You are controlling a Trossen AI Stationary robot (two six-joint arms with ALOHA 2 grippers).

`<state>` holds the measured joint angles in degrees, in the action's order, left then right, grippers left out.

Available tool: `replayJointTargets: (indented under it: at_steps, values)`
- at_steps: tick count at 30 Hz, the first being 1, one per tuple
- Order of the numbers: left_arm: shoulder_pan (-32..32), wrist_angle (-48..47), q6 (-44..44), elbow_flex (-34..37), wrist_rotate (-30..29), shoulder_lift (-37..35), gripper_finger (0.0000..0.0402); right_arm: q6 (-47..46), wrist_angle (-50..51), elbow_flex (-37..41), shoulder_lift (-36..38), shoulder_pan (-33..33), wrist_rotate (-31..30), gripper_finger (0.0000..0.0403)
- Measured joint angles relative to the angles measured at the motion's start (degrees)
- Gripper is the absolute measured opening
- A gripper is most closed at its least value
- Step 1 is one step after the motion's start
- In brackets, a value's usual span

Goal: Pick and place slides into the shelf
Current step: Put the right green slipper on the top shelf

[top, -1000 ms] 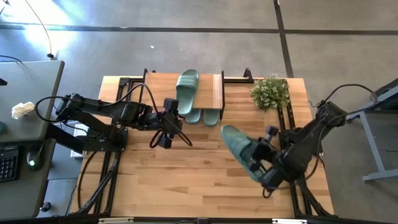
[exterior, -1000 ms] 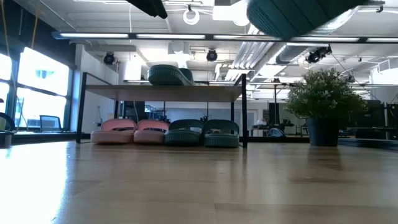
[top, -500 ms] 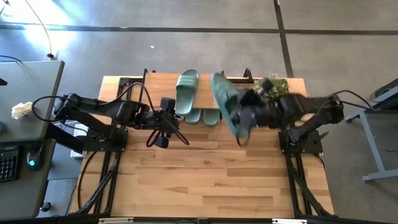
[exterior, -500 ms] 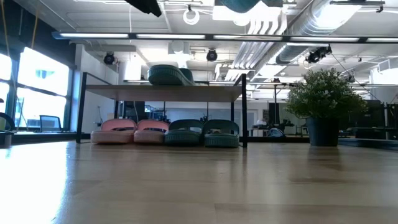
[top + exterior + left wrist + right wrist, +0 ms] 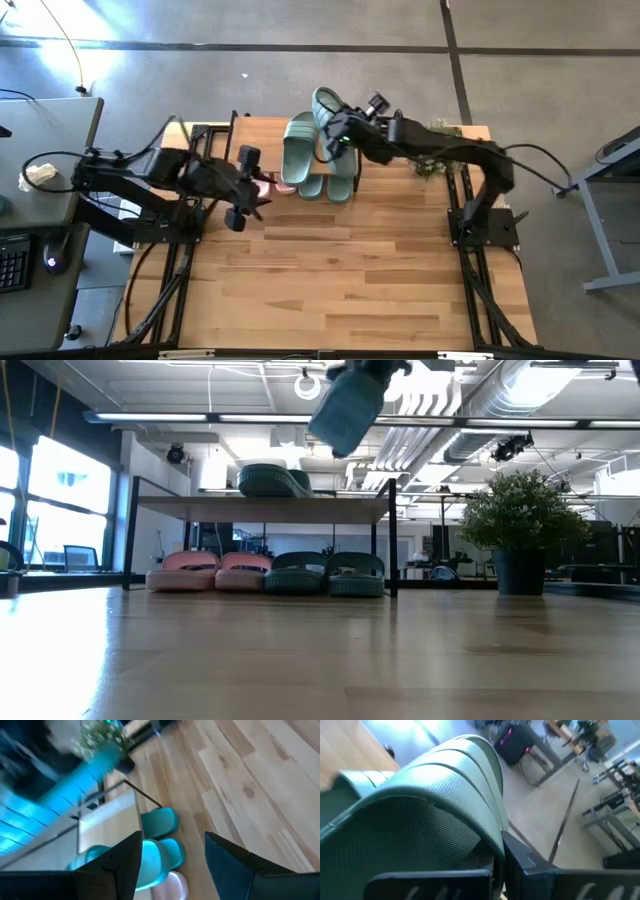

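The shelf [image 5: 262, 138] stands at the table's far edge. One dark green slide [image 5: 298, 148] lies flat on its plank top [image 5: 200, 506]. Below, a pink pair [image 5: 205, 572] and a green pair [image 5: 325, 573] stand on the table. My right gripper [image 5: 347, 133] is shut on another dark green slide [image 5: 327, 110] high over the shelf's right part; this slide also shows in the low view [image 5: 345, 408]. My left gripper [image 5: 243, 208] is open and empty in front of the shelf's left part. My right gripper holds the dark green slide by its wide ribbed strap [image 5: 487, 832], coming level from the table's right side. Whether one finger is under the strap, I cannot tell. The slide is lifted clear above the shelf and tilted, one end lower than the other.
A potted plant [image 5: 520, 525] stands on the table right of the shelf, under my right arm. The near wooden table top [image 5: 340, 280] is bare. A desk with a keyboard and mouse [image 5: 40, 250] stands left of the table.
My right gripper has swung from the table's near right up toward the far edge and the left, carrying the green slide over the shelf; the slide has turned about on the way. My left gripper has drawn back toward the table's left edge.
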<state>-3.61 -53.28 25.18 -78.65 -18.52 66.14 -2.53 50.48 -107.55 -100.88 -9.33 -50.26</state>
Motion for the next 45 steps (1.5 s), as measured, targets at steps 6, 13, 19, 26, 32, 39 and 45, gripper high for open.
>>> replayJointTargets:
  at_steps: [6,13,19,26,32,39,45]
  values:
    - [3.18,1.04,1.46,-0.04,3.31,-2.42,0.0197,-0.96,0.79,-1.83,-7.09,-3.99,1.01,0.0]
    - [6.33,0.8,2.84,0.0,5.7,-2.69,0.0197,-2.42,3.05,-2.31,-10.75,-5.05,0.6,0.0]
    - [7.89,0.93,3.1,0.0,7.38,-2.66,0.0197,-5.13,8.27,-2.29,-10.98,-6.09,-0.52,0.0]
    - [7.83,1.91,3.07,0.0,7.43,-2.66,0.0198,-5.06,8.43,-2.27,-11.19,-7.85,1.59,0.0]
    - [7.73,2.54,2.89,0.0,7.61,-2.64,0.0198,-4.92,8.88,-2.25,-12.42,-7.86,3.02,0.0]
    - [7.73,2.62,2.86,0.0,7.61,-2.61,0.0198,-3.42,9.66,-2.21,-13.83,-7.64,2.49,0.0]
    - [7.73,2.6,2.74,0.0,7.61,-2.61,0.0198,-2.5,10.16,-2.21,-13.98,-7.64,3.2,0.0009]
